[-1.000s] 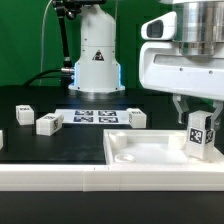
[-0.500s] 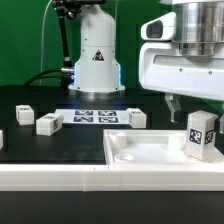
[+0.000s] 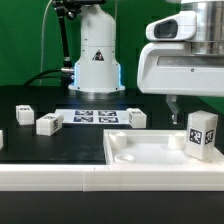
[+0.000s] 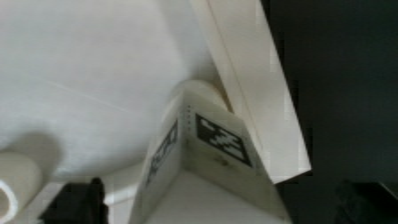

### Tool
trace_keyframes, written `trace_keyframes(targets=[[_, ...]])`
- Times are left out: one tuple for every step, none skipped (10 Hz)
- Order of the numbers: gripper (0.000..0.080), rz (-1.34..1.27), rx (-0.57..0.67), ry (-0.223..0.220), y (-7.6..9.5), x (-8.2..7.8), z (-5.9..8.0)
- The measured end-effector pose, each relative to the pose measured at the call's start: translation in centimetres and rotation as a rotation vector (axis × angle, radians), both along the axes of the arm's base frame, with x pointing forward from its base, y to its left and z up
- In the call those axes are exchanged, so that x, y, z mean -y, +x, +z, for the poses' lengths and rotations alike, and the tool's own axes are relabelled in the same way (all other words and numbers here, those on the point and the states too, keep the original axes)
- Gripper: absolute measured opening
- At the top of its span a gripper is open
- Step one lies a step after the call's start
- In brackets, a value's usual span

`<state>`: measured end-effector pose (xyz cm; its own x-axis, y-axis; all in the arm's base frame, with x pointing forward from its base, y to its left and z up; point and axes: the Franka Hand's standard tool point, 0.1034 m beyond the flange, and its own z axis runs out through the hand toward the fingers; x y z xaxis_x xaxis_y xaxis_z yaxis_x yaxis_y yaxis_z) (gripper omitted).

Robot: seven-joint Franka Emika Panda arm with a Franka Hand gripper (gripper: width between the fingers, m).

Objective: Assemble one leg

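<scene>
One leg (image 3: 203, 133), a small white block with tag marks, stands upright on the white panel (image 3: 140, 152) in its corner at the exterior view's right. My gripper (image 3: 196, 108) hangs just above the leg, open. One finger (image 3: 170, 105) shows well clear of the block, and the other is cut off by the frame edge. In the wrist view the leg (image 4: 217, 150) rises between my two dark fingers (image 4: 71, 202), with a gap on each side of my gripper (image 4: 210, 208). The panel (image 4: 89, 80) lies beneath, with a round socket (image 4: 15, 180) at its edge.
Four loose legs (image 3: 24, 113), (image 3: 49, 123), (image 3: 135, 118) lie on the black table behind the panel. The marker board (image 3: 97, 116) lies between them. The robot base (image 3: 97, 60) stands at the back, with cables beside it.
The jaws have opened and let go of the upright leg. The gripper has stayed at the same height, and the leg has stayed in place on the panel.
</scene>
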<state>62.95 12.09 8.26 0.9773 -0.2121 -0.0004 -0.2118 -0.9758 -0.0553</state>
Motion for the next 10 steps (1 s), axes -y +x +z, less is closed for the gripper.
trace_keyframes(targets=[[0.0649,0.089,0.002,-0.003,-0.08,0.01,-0.19],[0.0649,0.194,0.005,-0.004,-0.18,-0.15,-0.37],[0.0649,0.292,0.007,-0.004,-0.31,-0.42,-0.56],[0.0649,0.36,0.01,-0.007,-0.36,-0.66,-0.57],[0.0649,0.401,0.017,-0.009,-0.35,-0.69,-0.57],[0.0649,0.451,0.033,-0.011,-0.3,-0.49,-0.56],[0.0649,0.473,0.034,-0.011,-0.31,-0.44,-0.61],[0.0513,0.471,0.034,-0.011,-0.32,-0.45,-0.64],[0.0513,0.471,0.033,-0.011,-0.33,-0.44,-0.66],[0.0374,0.471,0.033,-0.012,-0.33,-0.42,-0.69]])
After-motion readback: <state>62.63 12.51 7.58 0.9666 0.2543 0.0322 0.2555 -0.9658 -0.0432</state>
